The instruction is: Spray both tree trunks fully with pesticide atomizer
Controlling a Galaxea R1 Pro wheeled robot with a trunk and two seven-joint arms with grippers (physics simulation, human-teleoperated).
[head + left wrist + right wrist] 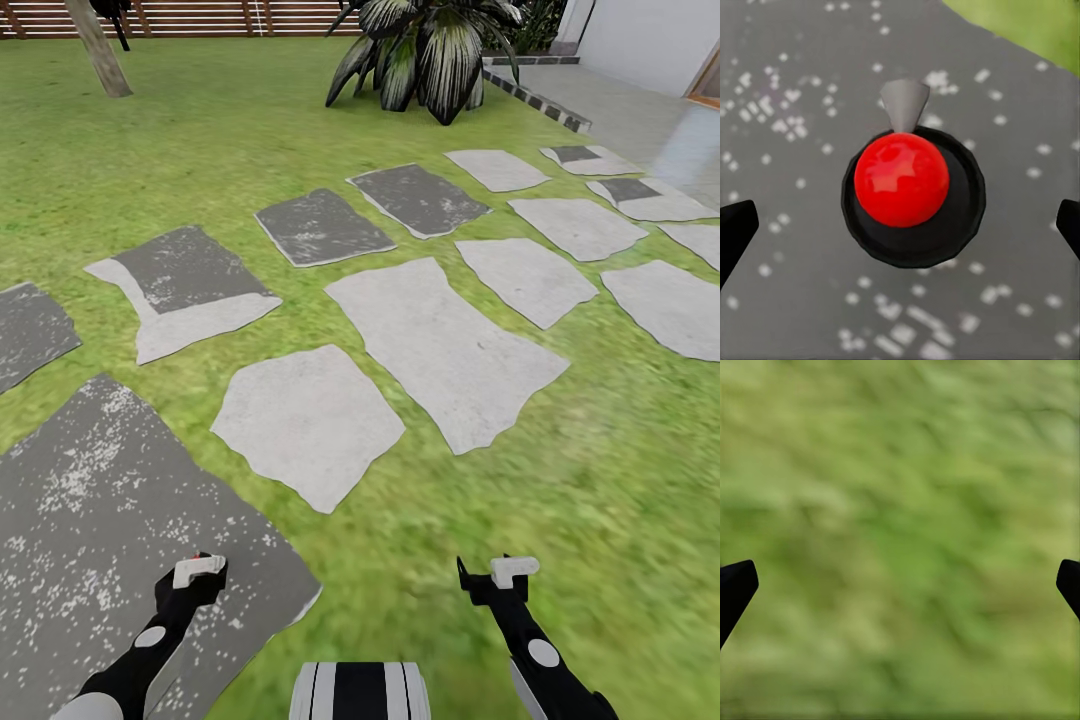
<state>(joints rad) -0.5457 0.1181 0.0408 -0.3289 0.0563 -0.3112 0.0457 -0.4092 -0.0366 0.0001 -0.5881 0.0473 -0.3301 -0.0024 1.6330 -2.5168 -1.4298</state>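
Left wrist view, glossy red-capped round black pesticide atomizer (913, 196) between wide jaws, above speckled grey slab (787, 97), right jaws wide.

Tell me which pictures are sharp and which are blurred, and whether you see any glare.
Head view: the slabs are sharp, the grass near the bottom smears. Left wrist view: the atomizer between the left tool's fingertips is fairly sharp, with pale glare on its red top. Right wrist view: the grass is wholly blurred; I see no glare.
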